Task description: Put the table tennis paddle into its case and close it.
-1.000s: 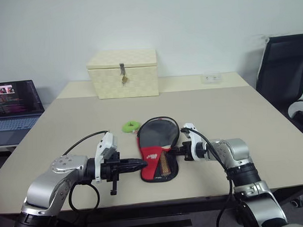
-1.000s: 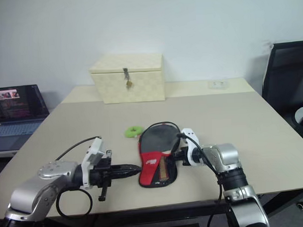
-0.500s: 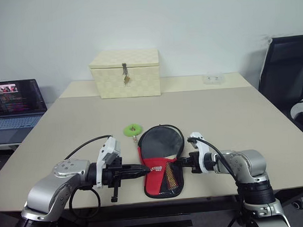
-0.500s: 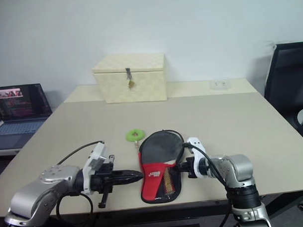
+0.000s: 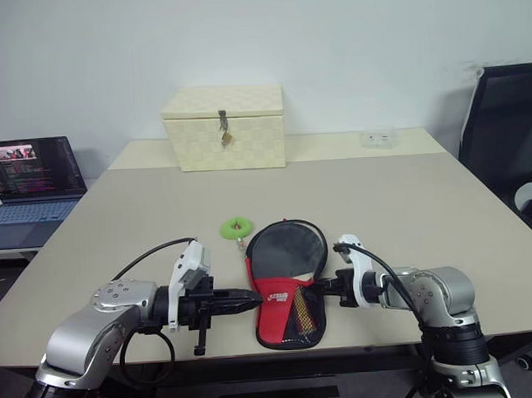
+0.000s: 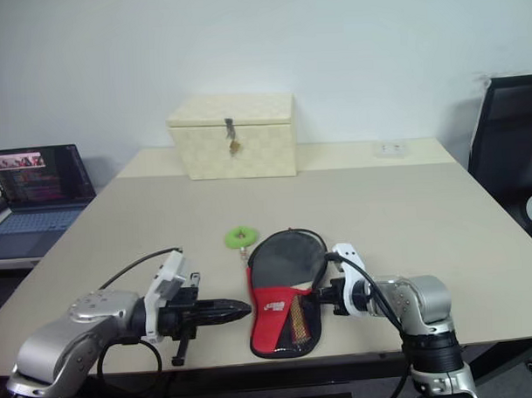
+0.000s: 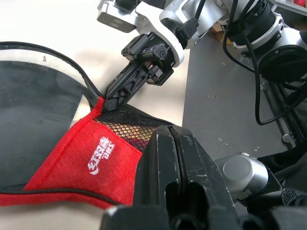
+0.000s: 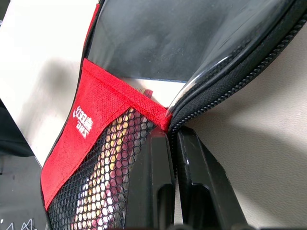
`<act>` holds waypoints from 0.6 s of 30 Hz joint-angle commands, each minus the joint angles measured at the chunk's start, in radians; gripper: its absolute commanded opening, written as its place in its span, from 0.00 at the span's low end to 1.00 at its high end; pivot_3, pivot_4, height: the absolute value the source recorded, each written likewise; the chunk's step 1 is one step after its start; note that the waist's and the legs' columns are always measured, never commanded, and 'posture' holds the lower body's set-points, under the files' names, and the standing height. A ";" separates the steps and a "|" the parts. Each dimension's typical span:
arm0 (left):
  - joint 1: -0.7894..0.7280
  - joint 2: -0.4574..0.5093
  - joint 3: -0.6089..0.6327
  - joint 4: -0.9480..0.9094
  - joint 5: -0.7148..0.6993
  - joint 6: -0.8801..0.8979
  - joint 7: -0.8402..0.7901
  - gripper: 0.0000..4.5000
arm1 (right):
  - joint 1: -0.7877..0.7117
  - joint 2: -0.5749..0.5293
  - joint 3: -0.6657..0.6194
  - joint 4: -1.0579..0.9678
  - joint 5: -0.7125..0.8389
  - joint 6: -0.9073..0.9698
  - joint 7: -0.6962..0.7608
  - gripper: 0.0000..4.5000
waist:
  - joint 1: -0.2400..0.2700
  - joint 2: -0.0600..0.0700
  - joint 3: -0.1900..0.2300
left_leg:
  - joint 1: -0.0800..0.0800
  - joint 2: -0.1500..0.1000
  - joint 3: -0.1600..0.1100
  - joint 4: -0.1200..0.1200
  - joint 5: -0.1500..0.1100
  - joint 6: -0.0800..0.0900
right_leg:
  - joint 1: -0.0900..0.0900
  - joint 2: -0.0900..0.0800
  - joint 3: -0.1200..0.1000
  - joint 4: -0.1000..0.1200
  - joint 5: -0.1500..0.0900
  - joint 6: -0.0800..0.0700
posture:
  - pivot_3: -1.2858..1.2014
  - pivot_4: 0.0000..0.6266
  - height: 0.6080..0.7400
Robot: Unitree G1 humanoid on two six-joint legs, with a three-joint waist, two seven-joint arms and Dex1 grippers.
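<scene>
The case (image 5: 271,297) lies near the table's front edge with its upper flap unzipped. Inside it is the table tennis paddle (image 5: 290,249), its dark face under the clear plastic cover and its pale handle (image 5: 296,310) showing through the black mesh. A green round zip tag (image 5: 236,226) rests just beyond the case. My left gripper (image 5: 254,295) is shut, its tips at the red part's left edge. My right gripper (image 5: 320,287) is shut on the case's right zip edge (image 8: 211,91), where the red fabric meets the zipper. The left wrist view shows that right gripper (image 7: 111,103) at the same corner.
A cream woven box (image 5: 224,128) with a metal latch stands at the back of the table (image 5: 406,211). A small white item (image 5: 379,138) lies at the back right. An open laptop (image 5: 29,185) sits off to the left, a black chair (image 5: 508,129) to the right.
The whole picture has shifted a little, so the camera moved. My right gripper has drawn slightly back toward the near edge together with the case. The left gripper has kept still.
</scene>
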 commanded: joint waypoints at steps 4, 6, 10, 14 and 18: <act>0.005 0.006 0.002 -0.010 -0.001 -0.030 -0.002 0.00 | 0.019 -0.004 -0.005 -0.047 0.033 0.025 0.002 0.01 | 0.002 0.000 0.000 | 0.000 0.000 0.000 0.000 0.000 0.000 | 0.000 0.000 0.000 -0.001 0.000 0.000 | 0.52 0.24 1.00; 0.005 0.004 0.000 -0.009 0.001 -0.034 0.000 0.00 | 0.022 -0.006 -0.002 -0.048 0.030 0.021 0.002 0.01 | 0.003 0.000 0.000 | -0.001 0.000 0.000 0.000 0.000 0.000 | 0.000 0.000 0.000 -0.001 0.000 0.000 | 0.52 0.24 1.00; 0.002 -0.005 -0.005 -0.002 0.008 -0.043 0.010 0.00 | 0.021 -0.003 -0.001 -0.038 0.012 0.008 -0.017 0.01 | 0.004 0.000 0.000 | -0.001 0.000 0.000 -0.001 0.000 0.000 | 0.000 0.000 -0.001 -0.002 0.000 0.000 | 0.52 0.24 1.00; 0.018 -0.010 0.008 -0.008 0.006 -0.052 0.029 0.00 | 0.024 -0.011 -0.021 -0.042 0.006 -0.006 -0.034 0.06 | 0.005 0.000 0.000 | -0.001 0.000 -0.001 0.000 0.000 0.000 | 0.000 0.000 -0.001 -0.002 0.000 0.000 | 0.52 0.24 1.00; 0.044 -0.024 0.019 -0.031 -0.002 -0.054 0.068 0.00 | 0.025 -0.030 -0.046 -0.060 0.004 -0.023 -0.047 0.32 | 0.006 0.000 0.000 | -0.001 0.000 -0.001 0.000 0.000 0.000 | 0.000 0.000 -0.001 -0.002 0.000 0.000 | 0.52 0.24 1.00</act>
